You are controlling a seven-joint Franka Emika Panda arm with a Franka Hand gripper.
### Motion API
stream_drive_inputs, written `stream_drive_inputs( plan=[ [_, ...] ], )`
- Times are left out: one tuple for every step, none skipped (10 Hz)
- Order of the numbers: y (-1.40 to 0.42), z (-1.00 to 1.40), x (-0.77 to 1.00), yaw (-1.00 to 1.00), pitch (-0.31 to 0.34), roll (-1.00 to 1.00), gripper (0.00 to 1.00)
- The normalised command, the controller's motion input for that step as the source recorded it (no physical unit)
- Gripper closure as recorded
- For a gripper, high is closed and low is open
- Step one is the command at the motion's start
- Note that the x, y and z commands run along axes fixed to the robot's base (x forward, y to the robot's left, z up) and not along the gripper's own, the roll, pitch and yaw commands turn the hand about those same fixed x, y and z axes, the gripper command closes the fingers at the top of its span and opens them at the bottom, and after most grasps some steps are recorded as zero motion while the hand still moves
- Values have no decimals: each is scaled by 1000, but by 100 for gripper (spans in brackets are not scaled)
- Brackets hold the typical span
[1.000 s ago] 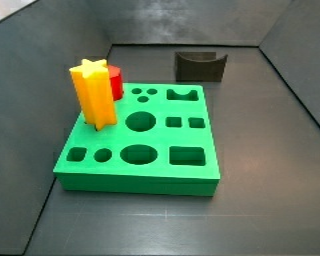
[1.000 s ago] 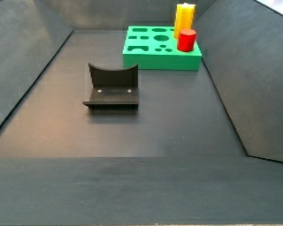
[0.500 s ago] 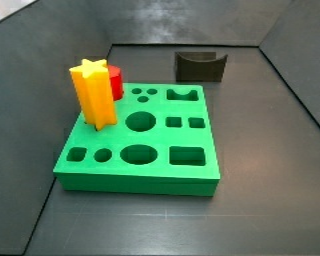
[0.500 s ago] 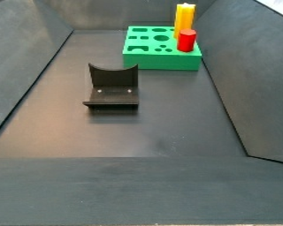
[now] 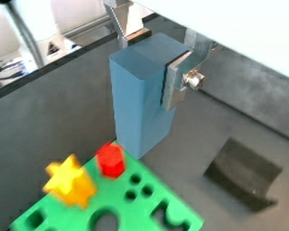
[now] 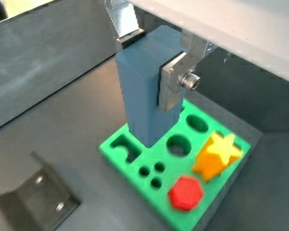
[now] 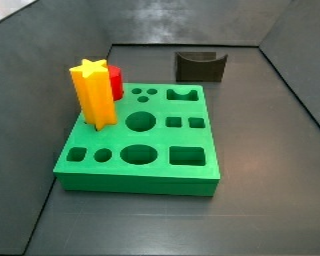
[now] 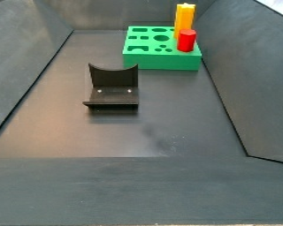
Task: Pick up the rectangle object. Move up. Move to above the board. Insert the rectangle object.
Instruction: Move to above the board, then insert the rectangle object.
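In both wrist views my gripper is shut on the top of the rectangle object, a tall blue-grey block hanging upright. One silver finger presses each side face. The block hangs above the board, a green slab with shaped holes, over the three small round holes next to the red post. In both side views the board lies on the dark floor, and neither gripper nor block shows there.
A yellow star post and a red post stand in the board near one corner. The dark fixture stands on the floor apart from the board. Grey walls enclose the floor.
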Motion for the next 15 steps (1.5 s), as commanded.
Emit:
stream_drive_inputs(
  plan=[
    [-1000, 48, 237, 8, 103, 5, 100],
    [-1000, 56, 268, 3, 119, 12, 100],
    [-845, 53, 247, 10, 128, 14, 100],
    [-458, 41, 174, 8, 132, 25, 100],
    [-320, 38, 138, 6, 122, 29, 100],
    [-179, 30, 86, 10, 89, 36, 100],
    [0, 0, 34, 0, 0, 0, 100],
    [0, 0, 60, -29, 0, 0, 100],
    [0, -46, 0, -860, -59, 0, 100],
    [0, -86, 0, -1000, -63, 0, 100],
    [0, -89, 0, -1000, -57, 0, 100],
    [0, -94, 0, -1000, -60, 0, 100],
    [0, -109, 0, -1000, -61, 0, 100],
    [0, -326, 0, -1000, -69, 0, 100],
    [0, -466, 0, -1000, -93, 0, 100]
  ],
)
